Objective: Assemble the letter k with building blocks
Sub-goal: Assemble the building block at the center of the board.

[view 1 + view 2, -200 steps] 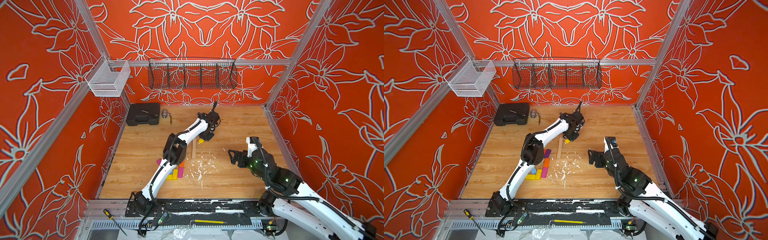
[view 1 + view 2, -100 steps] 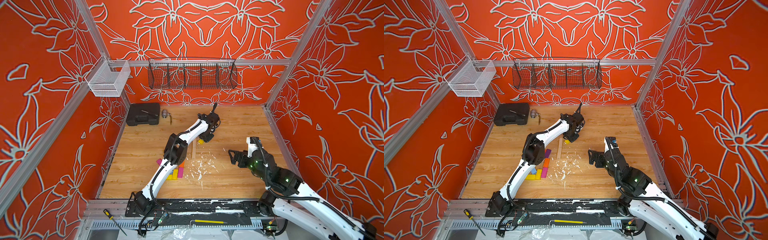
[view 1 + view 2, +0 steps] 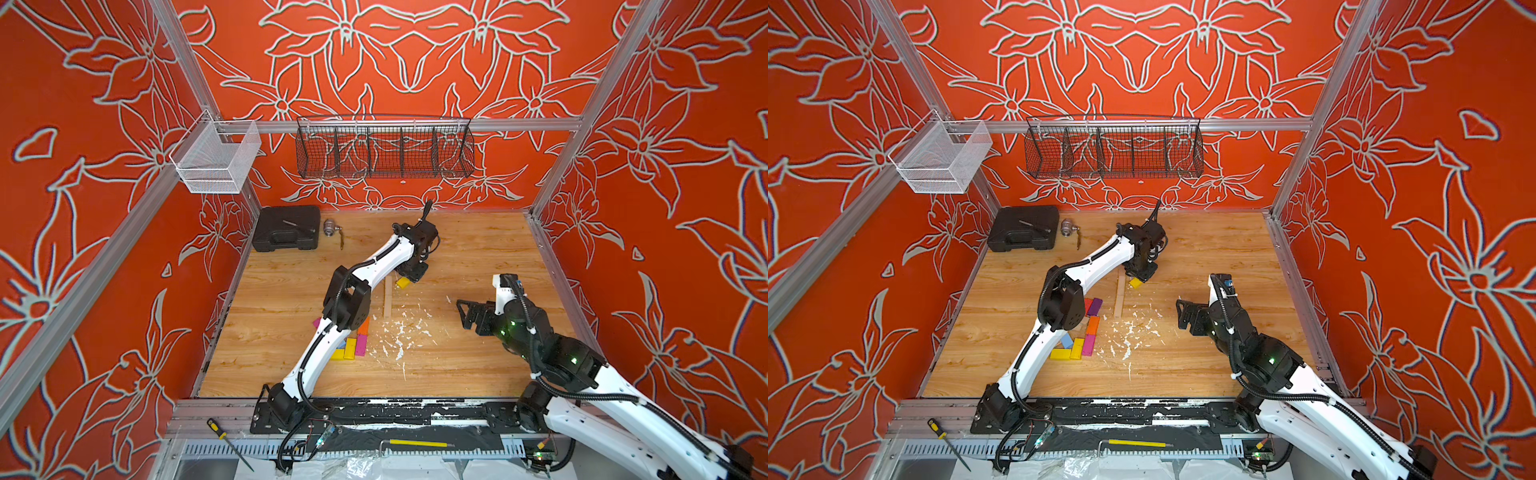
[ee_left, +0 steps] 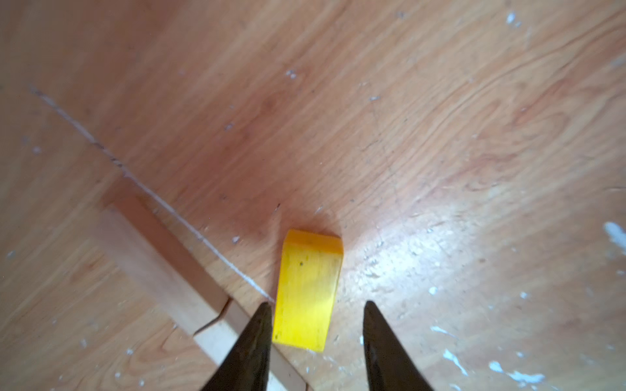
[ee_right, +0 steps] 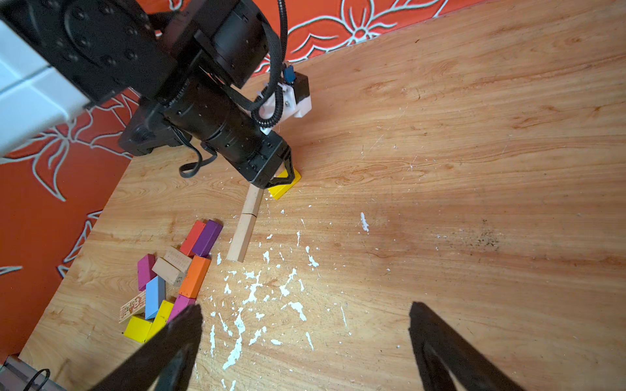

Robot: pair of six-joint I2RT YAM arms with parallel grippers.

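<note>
Two plain planks [image 5: 241, 238] make the stem; yellow block [image 4: 308, 291] lies beside its far end. Left gripper [image 4: 317, 302] narrowly open astride it, right gripper [image 5: 305, 305] wide, empty. I want a straight lift, no nudge.

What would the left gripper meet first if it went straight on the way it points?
Probably the yellow block, which lies flat between the left gripper's open jaws; the fingertips either side of it would reach the table.

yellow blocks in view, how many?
3. One yellow block lies between the open jaws of the left gripper; two more sit adjacent at the pile end nearest the robot. The left arm may hide others.
</note>
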